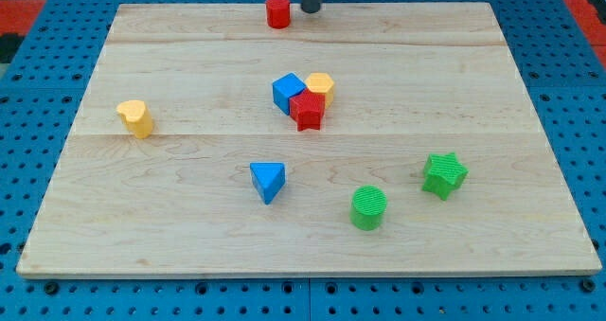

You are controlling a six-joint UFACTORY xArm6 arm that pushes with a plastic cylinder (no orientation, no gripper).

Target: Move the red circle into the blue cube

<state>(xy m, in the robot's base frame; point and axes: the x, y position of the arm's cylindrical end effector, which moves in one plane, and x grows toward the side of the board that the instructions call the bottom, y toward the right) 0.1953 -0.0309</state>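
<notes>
Bench (189,236): holds no containers, only loose blocks.
Red circle (277,11): short red cylinder, upright near the view's top edge.
Blue cube (288,91): mid-bench, touching a red star (308,111) and a yellow block (320,85).
My tip (311,9): just right of the red circle, apparently not touching it.
Claw: the arm has none; a bare rod holding nothing.

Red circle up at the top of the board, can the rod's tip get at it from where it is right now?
Probably yes. My tip sits just to the view's right of the red circle, with bare wood between them. The blue cube lies below, so I likely don't need to swing behind the circle first.
</notes>
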